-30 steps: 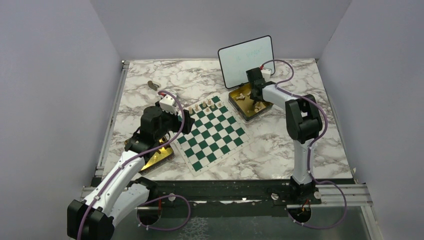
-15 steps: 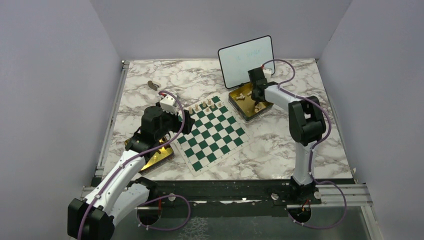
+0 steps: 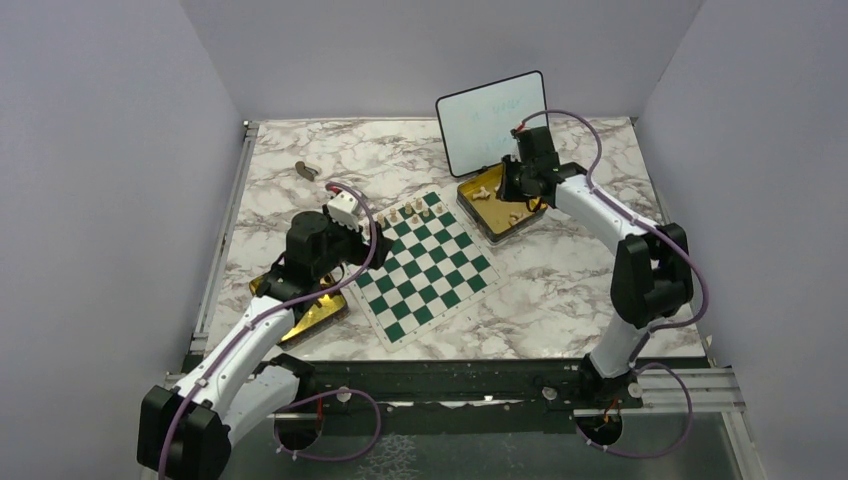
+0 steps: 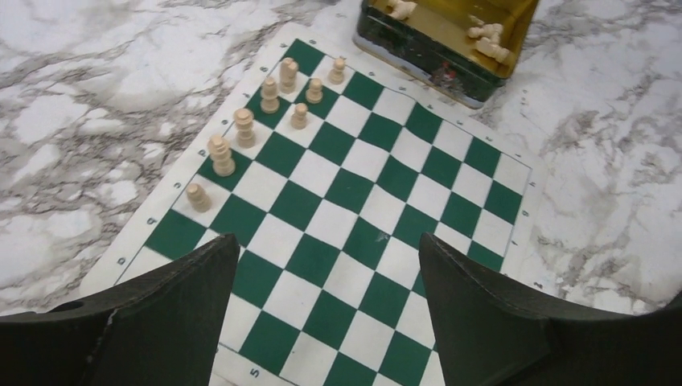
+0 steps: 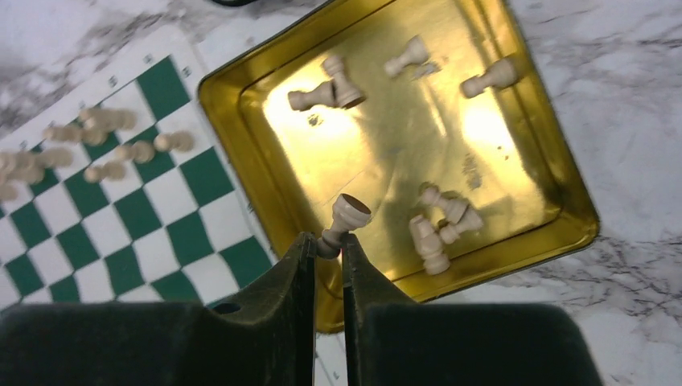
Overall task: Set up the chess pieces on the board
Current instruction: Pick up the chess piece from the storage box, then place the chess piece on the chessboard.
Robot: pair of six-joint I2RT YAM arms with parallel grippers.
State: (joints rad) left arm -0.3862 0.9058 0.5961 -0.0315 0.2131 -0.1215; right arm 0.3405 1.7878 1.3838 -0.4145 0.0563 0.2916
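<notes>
**Change noted.** The right claw (image 5: 326,244) has come up out of the gold tin (image 5: 386,145), where it sat low among the loose men a second ago. It is now clenched on one pale piece (image 5: 346,217). The wrist view shows the fingers pinching its head end, with the round base pointing away and the piece tilted. It hangs above the tin's near-left corner, clear of the floor. Seven or so more pale men lie toppled in the tin.

**Left side.** The left claw (image 4: 326,241) is released and holds nothing. Its fingers stand wide apart, though it has begun to narrow slightly. It hovers over the near-left part of the board (image 4: 378,209), shifted little from its earlier station.

**Task items.** Eight pale chess pieces (image 4: 244,127) stand upright along the board's far-left edge, in two short rows. The rest of the squares are bare. The board lies flat on the marble worktop (image 3: 560,280), its far corner just beside the tin.

**Assessment.** The pick looks complete. The next step is carrying this piece to a vacant square. The tilted hold may make upright placement awkward.
</notes>
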